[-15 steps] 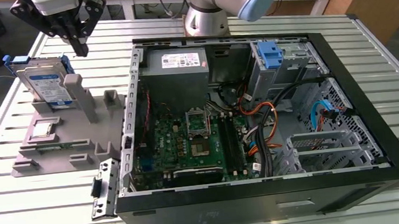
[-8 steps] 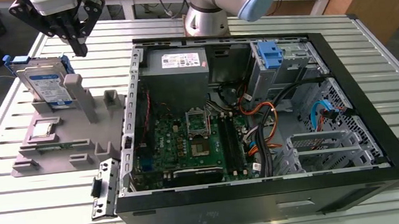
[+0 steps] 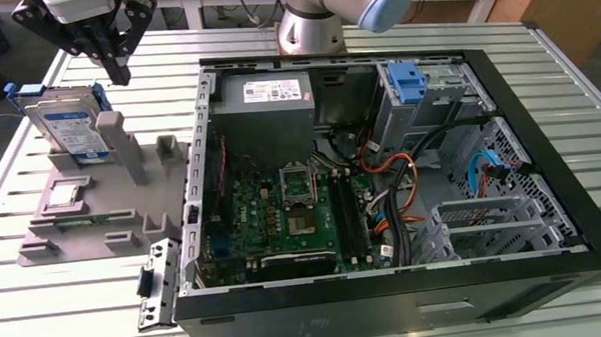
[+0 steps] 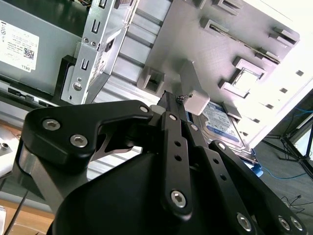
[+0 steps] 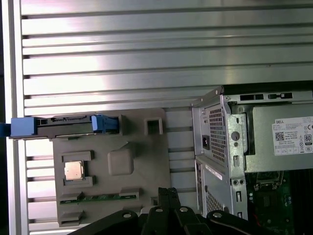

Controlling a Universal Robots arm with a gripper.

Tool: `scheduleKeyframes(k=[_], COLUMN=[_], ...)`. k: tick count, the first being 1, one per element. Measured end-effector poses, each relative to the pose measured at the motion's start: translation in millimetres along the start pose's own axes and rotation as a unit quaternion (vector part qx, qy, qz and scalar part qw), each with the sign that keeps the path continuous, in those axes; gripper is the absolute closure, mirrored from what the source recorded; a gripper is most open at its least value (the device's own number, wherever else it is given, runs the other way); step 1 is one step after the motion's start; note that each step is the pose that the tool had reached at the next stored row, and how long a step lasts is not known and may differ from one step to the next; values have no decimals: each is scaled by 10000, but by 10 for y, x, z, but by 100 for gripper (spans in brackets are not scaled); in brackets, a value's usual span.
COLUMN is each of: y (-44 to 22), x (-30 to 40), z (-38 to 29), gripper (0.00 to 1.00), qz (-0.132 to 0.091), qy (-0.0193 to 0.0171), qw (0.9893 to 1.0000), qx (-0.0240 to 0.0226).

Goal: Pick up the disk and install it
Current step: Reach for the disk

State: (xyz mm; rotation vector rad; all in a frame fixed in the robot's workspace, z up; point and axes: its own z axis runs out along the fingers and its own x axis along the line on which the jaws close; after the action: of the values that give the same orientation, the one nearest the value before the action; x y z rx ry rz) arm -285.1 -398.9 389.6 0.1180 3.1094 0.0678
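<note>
Slatted aluminium table point(image 3: 76, 315); disk point(image 3: 70, 129) is stood upright in grey fixture point(image 3: 120, 200), upper left. Gripper point(image 3: 118, 70) is seen closed, empty, near above; it is best opened and centred across the disk's faces.

Bright light glares off the slatted table point(image 5: 146, 63) and, in the second wrist view, bleaches the grey fixture point(image 4: 220, 54).

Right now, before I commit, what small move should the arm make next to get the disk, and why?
Probably open the fingers and shift toward the exterior view's left. The gripper hangs above the grey fixture with its fingers together, beside the disk rather than over it. The disk stands on edge in the fixture, untouched.
</note>
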Motion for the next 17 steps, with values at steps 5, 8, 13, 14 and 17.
scheduleKeyframes(k=[5,8,13,14,17], y=[-5,-8,-12,-13,-15], x=[68,106,159,169,194], z=[2,3,5,5,6], gripper=[90,90,90,90,90], qz=[-1,-1,-1,-1,-1], qy=[0,0,0,0,0], qw=[10000,10000,10000,10000,10000], qx=[0,0,0,0,0])
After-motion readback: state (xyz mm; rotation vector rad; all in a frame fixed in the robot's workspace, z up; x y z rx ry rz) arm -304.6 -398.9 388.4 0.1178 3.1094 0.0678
